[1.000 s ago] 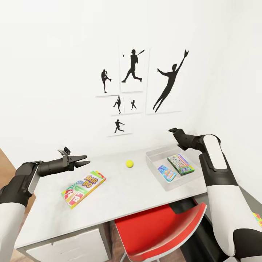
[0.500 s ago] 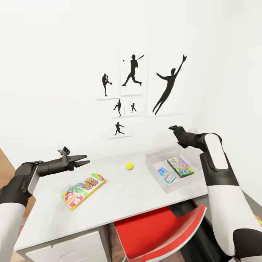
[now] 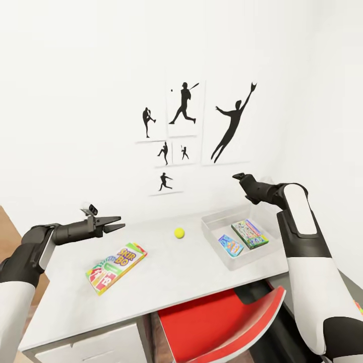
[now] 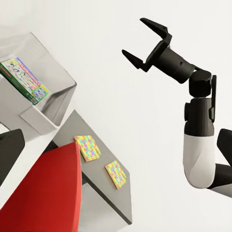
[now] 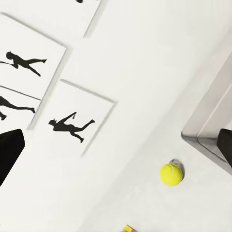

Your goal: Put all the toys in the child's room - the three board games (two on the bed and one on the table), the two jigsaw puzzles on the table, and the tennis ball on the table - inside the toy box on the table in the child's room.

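On the pale table (image 3: 166,282) lies the SKIP-BO board game (image 3: 116,261), flat near the left. My left gripper (image 3: 120,223) hovers open just above and behind it, holding nothing. The tennis ball (image 3: 179,232) (image 5: 171,174) rests mid-table. The grey toy box (image 3: 214,222) (image 4: 46,104) stands at the right with a blue board game (image 3: 231,245) and a white-and-green one (image 3: 249,233) (image 4: 24,79) inside. My right gripper (image 3: 238,177) (image 4: 135,37) is raised above the box's far side, open and empty. Two jigsaw puzzles (image 4: 88,147) (image 4: 116,173) lie flat on a grey surface past the box.
A red chair (image 3: 222,322) is tucked under the table's front edge. Baseball silhouette posters (image 3: 184,108) hang on the white wall behind. Drawers (image 3: 96,348) sit under the table's left end. A sliver of bright puzzle colour (image 3: 359,306) shows at the right edge.
The head camera has tilted, so the whole picture sits slightly lower. My right gripper has risen a little relative to the toy box. Nothing was taken hold of or let go.
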Motion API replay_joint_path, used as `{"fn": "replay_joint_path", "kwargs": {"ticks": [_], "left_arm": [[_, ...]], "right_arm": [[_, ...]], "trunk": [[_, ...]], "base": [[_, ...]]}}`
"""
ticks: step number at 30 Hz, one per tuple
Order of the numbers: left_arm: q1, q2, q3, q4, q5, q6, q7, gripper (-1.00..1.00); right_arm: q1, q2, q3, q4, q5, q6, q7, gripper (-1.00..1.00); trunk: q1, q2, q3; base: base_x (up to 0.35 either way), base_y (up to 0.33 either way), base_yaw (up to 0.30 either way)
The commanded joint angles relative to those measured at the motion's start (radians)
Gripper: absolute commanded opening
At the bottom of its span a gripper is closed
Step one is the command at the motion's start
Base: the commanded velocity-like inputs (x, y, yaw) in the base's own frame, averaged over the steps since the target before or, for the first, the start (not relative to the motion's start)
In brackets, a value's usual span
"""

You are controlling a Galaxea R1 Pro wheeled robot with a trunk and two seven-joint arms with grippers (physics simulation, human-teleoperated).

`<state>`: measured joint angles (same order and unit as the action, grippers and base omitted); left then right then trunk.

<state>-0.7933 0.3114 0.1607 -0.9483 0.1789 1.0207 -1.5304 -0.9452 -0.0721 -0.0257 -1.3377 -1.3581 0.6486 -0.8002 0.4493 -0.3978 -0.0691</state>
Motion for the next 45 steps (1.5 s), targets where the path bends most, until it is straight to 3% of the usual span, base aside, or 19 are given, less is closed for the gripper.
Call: {"fn": "replay_joint_path", "kwargs": {"ticks": [1, 33, 45], "left_arm": [[0.002, 0.0, -0.001, 0.0, 0.0, 0.01, -0.003, 1.0], [0.024, 0.0, -0.002, 0.015, -0.003, -0.015, 0.001, 1.0], [0.03, 0.003, -0.001, 0.016, -0.016, -0.054, -0.001, 1.0]], "right_arm": [[-0.001, 0.0, 0.0, -0.002, -0.007, 0.004, -0.008, 1.0], [0.025, -0.002, 0.0, 0.031, -0.002, 0.046, -0.006, 1.0], [0.09, -0.002, -0.003, 0.033, 0.0, 0.046, 0.003, 1.0]], "trunk": [[0.001, -0.002, -0.001], [0.001, -0.002, 0.046], [0.001, -0.002, 0.046]], "base": [[0.0, 0.0, 0.0], [0.0, 0.0, 0.0], [-0.034, 0.0, -0.012]]}}
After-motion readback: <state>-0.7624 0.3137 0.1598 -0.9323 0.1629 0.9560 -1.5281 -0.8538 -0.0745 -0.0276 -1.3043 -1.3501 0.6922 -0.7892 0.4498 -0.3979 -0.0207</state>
